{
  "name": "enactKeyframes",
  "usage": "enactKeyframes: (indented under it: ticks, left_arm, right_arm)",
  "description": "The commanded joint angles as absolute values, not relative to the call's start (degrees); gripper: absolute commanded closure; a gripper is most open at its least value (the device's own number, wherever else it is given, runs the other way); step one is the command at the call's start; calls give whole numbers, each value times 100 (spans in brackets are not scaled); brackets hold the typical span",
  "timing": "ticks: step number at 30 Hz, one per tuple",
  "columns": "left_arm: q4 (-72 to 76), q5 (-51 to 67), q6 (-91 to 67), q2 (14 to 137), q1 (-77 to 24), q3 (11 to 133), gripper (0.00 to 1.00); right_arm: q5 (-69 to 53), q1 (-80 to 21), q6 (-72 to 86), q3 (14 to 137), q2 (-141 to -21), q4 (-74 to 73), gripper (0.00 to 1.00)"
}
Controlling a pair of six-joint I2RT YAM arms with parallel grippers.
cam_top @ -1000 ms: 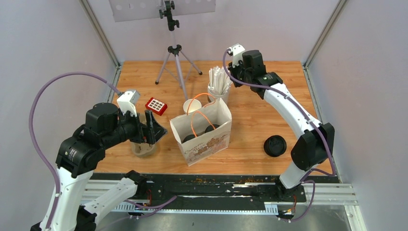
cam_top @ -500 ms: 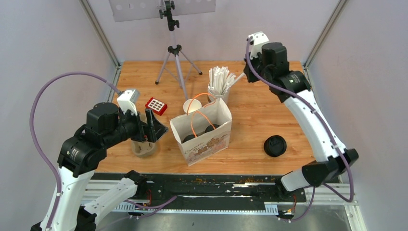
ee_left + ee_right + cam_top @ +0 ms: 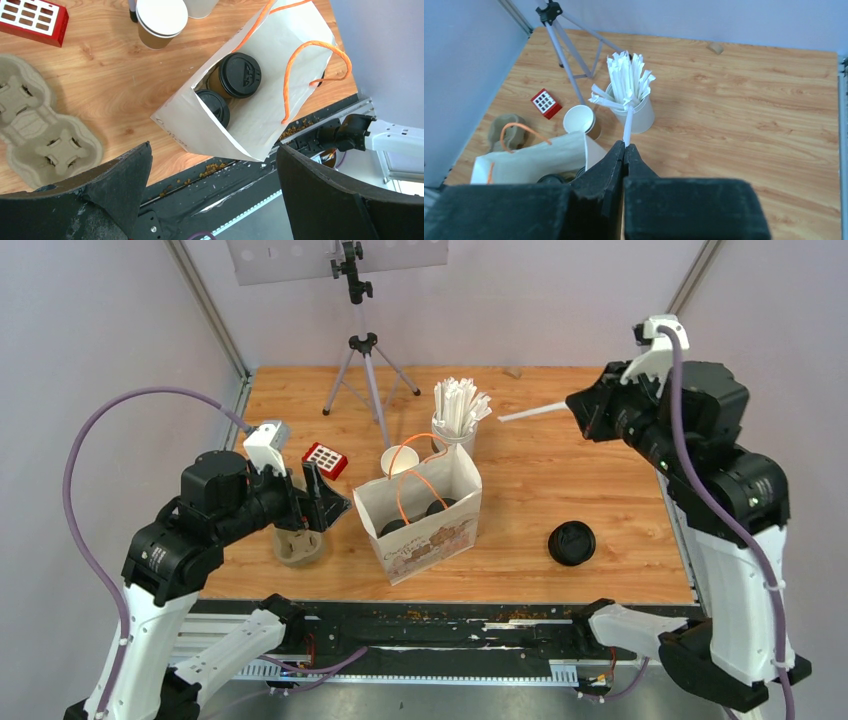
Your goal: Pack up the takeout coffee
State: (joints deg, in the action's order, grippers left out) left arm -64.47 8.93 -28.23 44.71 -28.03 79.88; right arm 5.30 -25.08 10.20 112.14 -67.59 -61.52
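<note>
- The desk [image 3: 560, 470] is a wood-grain board inside a booth with plain grey walls [image 3: 100, 340] and metal corner posts.
- A black rail [image 3: 440, 615] dotted with crumbs runs along the desk's near edge.
- A tripod [image 3: 365, 360] stands at the far side, left of centre.
- A white paper bag [image 3: 430, 535] with orange cord handles stands open in the middle of the desk.
- Two takeout coffee cups [image 3: 240, 75] with black lids stand side by side inside the bag.
- An unlidded brown paper cup [image 3: 400, 461], white inside, sits just beyond the bag.
- To its right, a white cup [image 3: 455, 435] holds paper-wrapped straws [image 3: 458, 405].
- A red block [image 3: 324, 459] with white squares lies left of the unlidded cup.
- A moulded pulp cup carrier [image 3: 298, 548] lies flat at the near left.
- A pile of black lids [image 3: 571, 542] sits on the near right, well apart from the bag.
- The left tool [image 3: 212, 165] hangs above the carrier beside the bag, its fingers wide apart with nothing between them.
- The right tool [image 3: 624, 150] is raised at the far right, clamped on one wrapped straw [image 3: 530, 412] that points toward the straw cup.
</note>
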Motion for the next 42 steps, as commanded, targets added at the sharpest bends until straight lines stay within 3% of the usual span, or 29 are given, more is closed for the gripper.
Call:
enactKeyframes:
  ticks: [1, 10, 15, 29, 42]
  left_arm:
    - [-6196, 932, -2864, 4504, -2822, 7967, 0]
    - [-6112, 847, -2916, 4473, -2821, 7862, 0]
    - [-6056, 866, -2997, 4471, -2821, 7827, 0]
    - [-6123, 709, -2893, 4437, -2824, 7870, 0]
    - [-6290, 497, -2792, 4281, -2821, 7854, 0]
  right_arm:
    - [108, -2513, 1703, 11628, -6483, -7031, 100]
    - [-1082, -2509, 2203, 11765, -6162, -7108, 100]
    - [-1698, -2513, 2750, 10956, -5922, -6528, 100]
    - [-2328, -2561, 3397, 9040, -5924, -4508, 100]
    - [-2234, -3480, 3792, 8394, -6635, -3676, 100]
